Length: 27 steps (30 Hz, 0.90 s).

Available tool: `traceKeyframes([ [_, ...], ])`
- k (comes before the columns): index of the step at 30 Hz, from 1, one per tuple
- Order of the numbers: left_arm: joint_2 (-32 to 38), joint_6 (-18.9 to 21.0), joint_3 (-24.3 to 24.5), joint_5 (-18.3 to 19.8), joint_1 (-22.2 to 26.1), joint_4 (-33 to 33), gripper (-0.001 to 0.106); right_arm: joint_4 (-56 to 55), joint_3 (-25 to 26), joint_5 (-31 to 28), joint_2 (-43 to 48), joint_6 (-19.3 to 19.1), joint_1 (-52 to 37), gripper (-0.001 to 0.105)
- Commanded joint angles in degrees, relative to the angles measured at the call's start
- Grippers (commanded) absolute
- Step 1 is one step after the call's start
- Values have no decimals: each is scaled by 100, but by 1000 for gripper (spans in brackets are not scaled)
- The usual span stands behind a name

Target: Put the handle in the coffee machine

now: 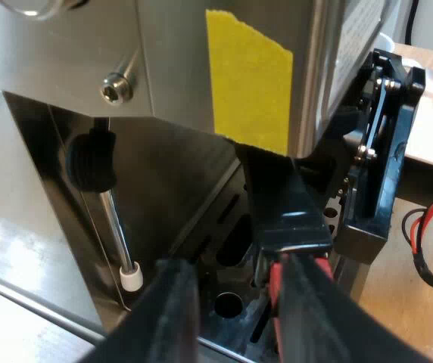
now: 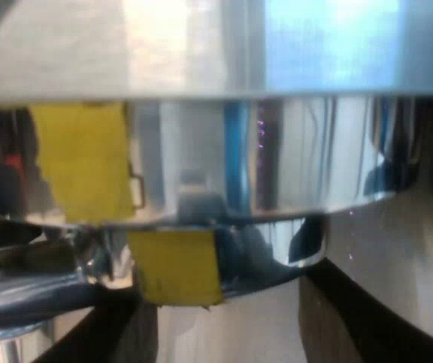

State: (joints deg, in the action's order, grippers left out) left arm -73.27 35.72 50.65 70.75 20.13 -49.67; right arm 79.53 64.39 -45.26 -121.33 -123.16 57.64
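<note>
The holder's dark handle point(image 1: 286, 204) reaches in under the espresso machine's front point(image 1: 179, 60), below a strip of yellow tape point(image 1: 250, 83). Its red end point(image 1: 275, 281) lies against one finger of my left gripper point(image 1: 232, 299). That gripper is open, and a gap shows between the handle and its other finger point(image 1: 167, 310). My right gripper point(image 2: 228, 336) is open and very close under the machine's round chrome head point(image 2: 201, 159). The holder's metal cup point(image 2: 277, 253) sits just beneath that head, and the handle point(image 2: 35, 296) runs off sideways from it. The right arm's black gripper point(image 1: 379, 159) stands at the machine's side.
A steam wand point(image 1: 114, 227) with a black grip and white tip hangs over the drip tray point(image 1: 228, 302). Behind the right arm a wooden table top point(image 1: 428, 128) shows. Two pieces of yellow tape point(image 2: 175, 265) are stuck on the chrome.
</note>
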Motion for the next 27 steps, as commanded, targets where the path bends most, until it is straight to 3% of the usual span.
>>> traceKeyframes([
  [1, 44, 50, 36, -19, 7, 24, 14, 419, 138, 67, 167, 151, -10, 44],
  [5, 44, 50, 36, -401, 7, 62, 0, 419, 151, 67, 167, 149, -10, 44],
  [13, 44, 39, 36, -1197, 7, 60, 0, 419, 170, 67, 167, 191, -10, 44],
  [27, 44, 132, 36, -942, -260, -913, 0, 523, 168, 67, 188, 235, 1, 44],
])
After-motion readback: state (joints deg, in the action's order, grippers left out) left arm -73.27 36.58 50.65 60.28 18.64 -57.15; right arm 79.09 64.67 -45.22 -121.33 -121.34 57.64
